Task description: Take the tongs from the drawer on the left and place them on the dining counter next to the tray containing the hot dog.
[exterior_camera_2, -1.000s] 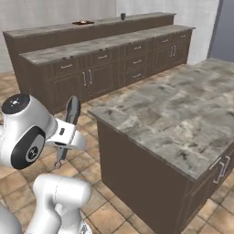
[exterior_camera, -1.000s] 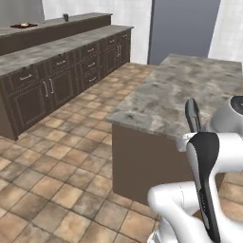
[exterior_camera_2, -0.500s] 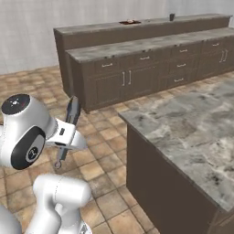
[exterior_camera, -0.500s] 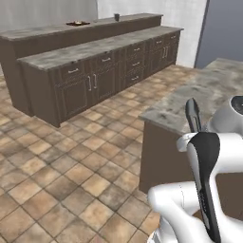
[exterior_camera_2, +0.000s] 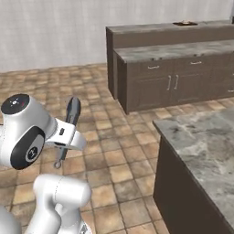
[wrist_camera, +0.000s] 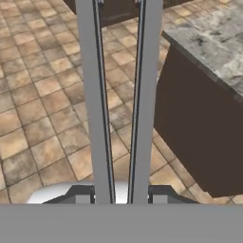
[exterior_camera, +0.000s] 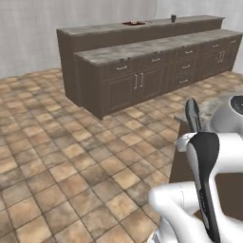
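Observation:
My gripper (wrist_camera: pixel 121 197) is shut on the tongs (wrist_camera: pixel 102 95), whose two long grey arms run up the hand view side by side. Seen from the base, the tongs (exterior_camera_2: pixel 72 111) stand upright in the gripper (exterior_camera_2: pixel 66 137) at the arm's side, over the tiled floor; they also show as a dark bar, the tongs (exterior_camera: pixel 192 115), in the left base view. The dining counter (exterior_camera: pixel 95 31) (exterior_camera_2: pixel 137 28) stands far off, and on its top lies the tray (exterior_camera: pixel 134 22) (exterior_camera_2: pixel 185 23) holding the hot dog, too small to make out. The drawer fronts (exterior_camera: pixel 122 69) below look closed.
A stone-topped island (exterior_camera_2: pixel 201 141) (wrist_camera: pixel 209 42) with a dark brown base stands close on the right. A lower counter (exterior_camera: pixel 156 47) with cabinet doors runs in front of the dining counter. A small dark cup (exterior_camera: pixel 173 18) stands on the high slab. Open tiled floor (exterior_camera: pixel 61 156) lies to the left.
The whole picture has swept sideways: the base has moved, so the counters now sit farther right and the island has slid towards the edge. The tongs stay gripped as before.

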